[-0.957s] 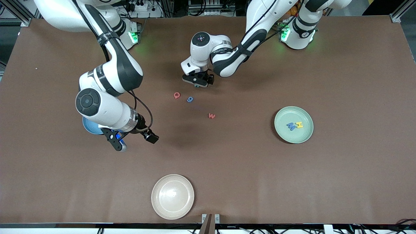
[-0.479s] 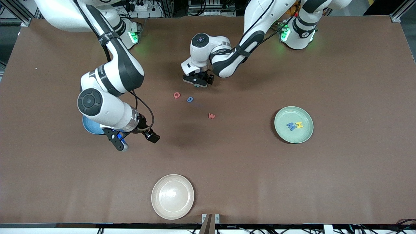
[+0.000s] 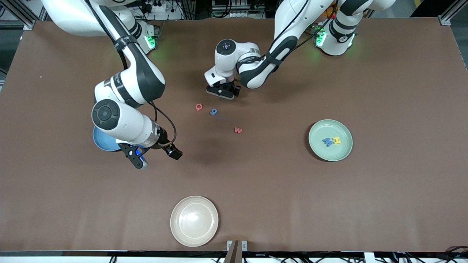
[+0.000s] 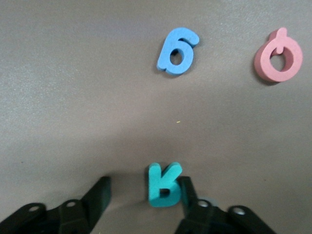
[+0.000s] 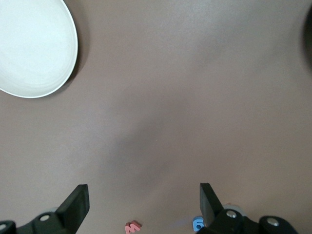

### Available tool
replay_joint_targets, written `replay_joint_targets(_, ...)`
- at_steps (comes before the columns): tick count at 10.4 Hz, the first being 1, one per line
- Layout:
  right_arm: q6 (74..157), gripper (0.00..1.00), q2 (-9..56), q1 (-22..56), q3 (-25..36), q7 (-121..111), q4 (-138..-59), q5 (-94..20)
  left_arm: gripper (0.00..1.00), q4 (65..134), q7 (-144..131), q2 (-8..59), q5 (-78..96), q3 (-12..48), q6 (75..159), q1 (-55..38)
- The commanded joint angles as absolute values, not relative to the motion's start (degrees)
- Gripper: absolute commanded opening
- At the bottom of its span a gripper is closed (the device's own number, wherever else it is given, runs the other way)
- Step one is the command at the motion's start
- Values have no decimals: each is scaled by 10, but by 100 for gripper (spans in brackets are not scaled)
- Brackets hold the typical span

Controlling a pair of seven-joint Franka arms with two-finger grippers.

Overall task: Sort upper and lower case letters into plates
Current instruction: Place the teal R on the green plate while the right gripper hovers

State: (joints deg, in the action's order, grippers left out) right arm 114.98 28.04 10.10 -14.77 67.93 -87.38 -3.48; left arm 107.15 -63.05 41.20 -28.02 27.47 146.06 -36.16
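1. The teal letter (image 4: 164, 185) is seen between the fingers of the left gripper (image 3: 220, 92), flat on the table (image 3: 329, 204). One finger (image 4: 187, 197) is touching its edge, while the second finger (image 4: 100, 195) stands clear of it, so the piece lies off-centre in the gap.
2. The left gripper is partly closed around the teal letter; a firm hold is not yet shown. Its tall axis is judged to run along the fingers, so the narrow width would be pinched.
3. The blue letter (image 4: 177, 50) and the pink ring-shaped letter (image 4: 278, 55) lie just ahead of the left gripper's fingertips, side by side and apart from each other. The left arm is judged the nearer one to both.
4. The right gripper (image 3: 155, 155) hangs with fingers wide apart and nothing between them, above bare table beside the sky-blue plate (image 3: 100, 140); this arm waits.
5. Counted: four letters on the table, namely teal, blue, pink ring and a pink w (image 3: 238, 130); two letters, blue (image 3: 327, 141) and yellow (image 3: 336, 140), in the mint plate (image 3: 318, 128). What the sky-blue plate holds is hidden.
6. Three plates are counted, the cream plate (image 3: 194, 220) included.
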Motion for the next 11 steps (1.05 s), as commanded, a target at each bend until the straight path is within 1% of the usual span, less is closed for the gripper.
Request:
replay_joint_targets(1, 1149, 100, 290, 105, -148, 688, -859, -31, 0, 1068, -662, 412, -298, 268, 1467, -367)
replay_joint_targets(3, 1158, 100, 294, 114, -148, 690, -860, -33, 0, 1071, -688, 397, -300, 265, 1463, -362)
replay_joint_targets(6, 1192, 100, 312, 133, -148, 726, -860, -32, 0, 1100, -713, 324, -300, 267, 1428, -300)
replay_joint_targets(8, 1192, 100, 312, 142, -148, 735, -889, -30, 0, 1109, -697, 285, -300, 301, 1376, -216)
replay_joint_targets(11, 1196, 100, 308, 159, -150, 805, -930, -33, 0, 1113, -655, 254, -293, 308, 1318, -140)
